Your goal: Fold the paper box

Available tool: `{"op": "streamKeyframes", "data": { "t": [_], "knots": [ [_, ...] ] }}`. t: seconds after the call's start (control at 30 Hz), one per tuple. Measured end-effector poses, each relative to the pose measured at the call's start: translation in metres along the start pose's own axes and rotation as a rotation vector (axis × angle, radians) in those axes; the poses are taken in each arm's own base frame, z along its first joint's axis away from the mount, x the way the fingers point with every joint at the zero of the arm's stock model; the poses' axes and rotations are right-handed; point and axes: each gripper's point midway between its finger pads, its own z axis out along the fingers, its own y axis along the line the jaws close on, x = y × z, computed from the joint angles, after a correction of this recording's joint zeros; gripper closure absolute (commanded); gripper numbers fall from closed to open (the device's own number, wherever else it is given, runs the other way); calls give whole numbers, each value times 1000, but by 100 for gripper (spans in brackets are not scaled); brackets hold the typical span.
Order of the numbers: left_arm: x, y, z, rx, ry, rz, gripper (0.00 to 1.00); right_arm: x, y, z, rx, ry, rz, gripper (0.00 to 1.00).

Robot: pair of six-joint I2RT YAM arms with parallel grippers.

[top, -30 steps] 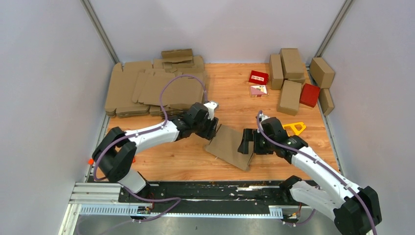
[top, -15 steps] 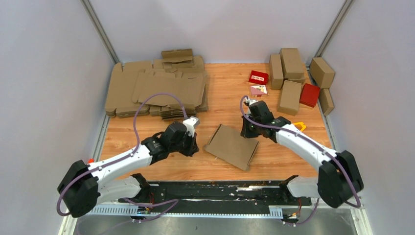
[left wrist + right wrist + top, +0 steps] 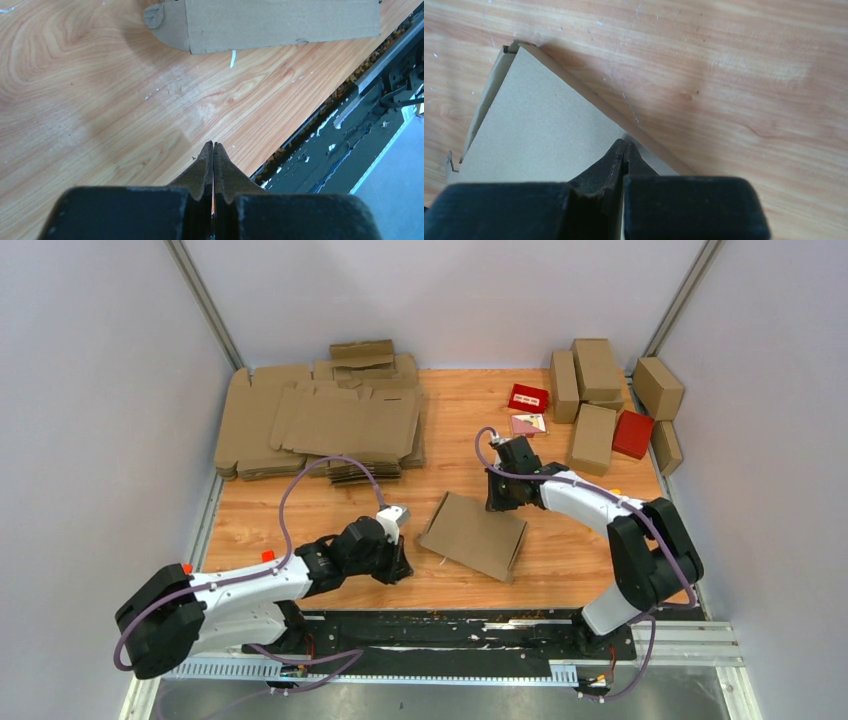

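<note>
The paper box (image 3: 475, 535) lies closed and flat on the wooden table, a shallow brown cardboard rectangle turned at an angle. My left gripper (image 3: 400, 565) is shut and empty, low over bare wood just left of the box's near-left corner. The left wrist view shows its fingertips (image 3: 213, 146) pressed together, with the paper box (image 3: 270, 22) a little ahead. My right gripper (image 3: 494, 502) is also shut and empty at the middle of the box's far edge. In the right wrist view the right gripper (image 3: 625, 144) hovers over the lid edge of the paper box (image 3: 539, 130).
A pile of flat brown blanks (image 3: 320, 420) fills the back left. Finished brown boxes (image 3: 590, 390) and red boxes (image 3: 632, 433) stand at the back right. A black rail (image 3: 450, 625) runs along the near table edge, right beside the left gripper.
Both grippers let go of the box and shut. The left arm pulled back toward the near edge, the right swung to the middle of the box's far edge. The box settled flat.
</note>
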Motion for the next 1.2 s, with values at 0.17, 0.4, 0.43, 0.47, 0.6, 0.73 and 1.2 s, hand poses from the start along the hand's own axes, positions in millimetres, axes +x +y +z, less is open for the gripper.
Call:
{"op": "streamKeyframes", "data": {
  "t": [0.17,0.4,0.43,0.47,0.6,0.73,1.2],
  "knots": [
    [-10,-6,8,27,-50,-26,100,-9,3,7,-13,-9,1,100],
    [-10,-12,24,58,-90,-64,100,-23,3,17,-16,-28,5,100],
    [-10,-12,25,59,-95,-64,100,-25,1,20,-13,-33,7,100],
    [-12,-12,27,60,-106,-65,100,-24,-1,24,-9,-26,10,100],
    [-23,-13,36,61,-157,-63,100,-9,-6,35,3,32,10,100],
    [-33,-11,50,46,-189,-55,100,-5,-4,34,-13,43,6,100],
    [-61,-28,83,53,-194,-14,100,1,-13,25,15,26,-5,78]
  ]
}}
